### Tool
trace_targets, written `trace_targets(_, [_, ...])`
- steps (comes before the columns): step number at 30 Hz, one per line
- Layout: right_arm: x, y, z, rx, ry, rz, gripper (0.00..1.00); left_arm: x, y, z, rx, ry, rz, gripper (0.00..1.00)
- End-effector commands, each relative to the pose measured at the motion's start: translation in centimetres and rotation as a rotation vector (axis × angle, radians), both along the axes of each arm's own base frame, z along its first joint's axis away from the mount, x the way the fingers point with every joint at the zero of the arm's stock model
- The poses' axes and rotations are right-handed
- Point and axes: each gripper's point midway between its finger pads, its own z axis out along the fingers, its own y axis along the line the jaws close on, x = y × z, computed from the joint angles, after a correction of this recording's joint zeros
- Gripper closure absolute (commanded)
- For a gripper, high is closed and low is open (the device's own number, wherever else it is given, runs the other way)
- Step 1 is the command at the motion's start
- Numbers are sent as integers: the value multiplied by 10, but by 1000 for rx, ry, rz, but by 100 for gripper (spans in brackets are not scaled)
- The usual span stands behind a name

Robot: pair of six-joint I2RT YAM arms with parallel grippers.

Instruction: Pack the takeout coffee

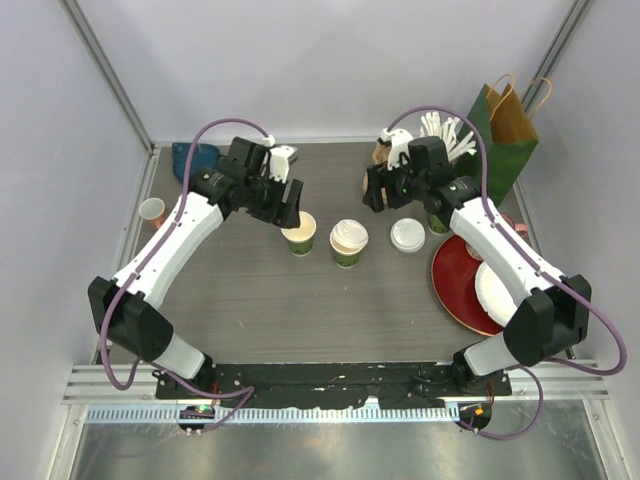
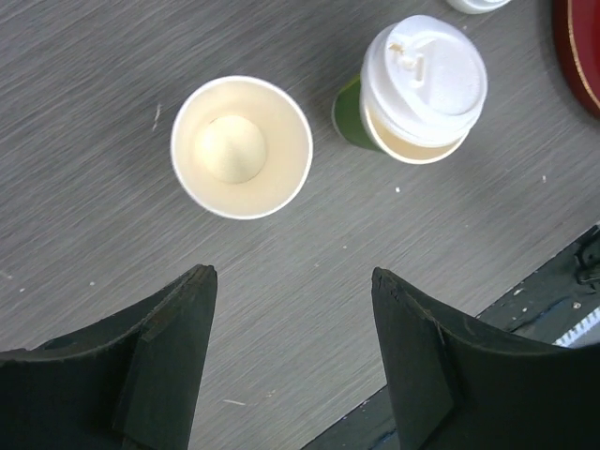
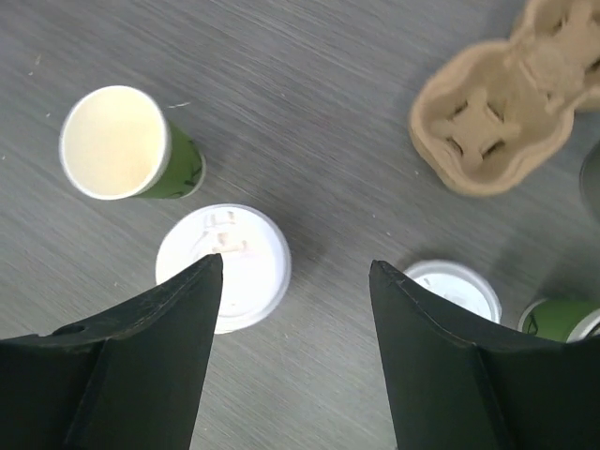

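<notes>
Two small dark-green paper cups stand side by side in the middle of the top view. The left cup point(image 1: 299, 233) has no lid, and I can look right down into its cream inside. The right cup point(image 1: 348, 241) has a round white plastic lid point(image 2: 424, 70) on top. That lid sits crooked, with a bit of the rim peeking out, so I think it is only laid on and not pushed down.

A spare round white lid point(image 1: 407, 234) lies flat on the grey table point(image 1: 300, 320), just to the right of that cup. I guess it is meant for the bare cup.

The left gripper point(image 2: 291, 277) hangs near the open cup. Its jaws are wide apart with nothing between them. The right gripper point(image 3: 295, 267) hangs over the gap between the lidded cup and the spare lid. Its jaws are apart too and it holds nothing.

A brown paper-pulp cup carrier point(image 3: 497, 117) waits in the upper right of the right wrist view. A green paper bag point(image 1: 505, 130) stands in the upper right of the top view. I think the cups go in those once both lids are on.
</notes>
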Motion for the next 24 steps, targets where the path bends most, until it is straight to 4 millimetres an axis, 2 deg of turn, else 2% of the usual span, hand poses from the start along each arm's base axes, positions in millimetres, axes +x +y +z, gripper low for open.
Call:
trace_targets(1, [9,7,-12,149,88,-35,30,-1,-26,14,-59,-1,-37,29])
trace_targets(4, [10,18,-15,154,60,75,34,-5,-36,0,-39,36,-63,30])
trace_targets(5, [14,19,-21,122,41,114,39,-6,-38,-3,-37,45,-69,30])
trace_targets(9, [25,24,-23,154,23,268,47,-10,-38,-9,-34,55,-87,30])
trace_targets(11, [30,18,-25,176,28,303,46,-14,-40,-12,-34,60,-107,30])
trace_targets(17, [29,30,-38,199,24,446,39,-22,-45,-25,-7,96,-142,29])
trace_targets(24, [32,35,-55,205,74,468,39,-23,-48,-30,4,107,-150,29])
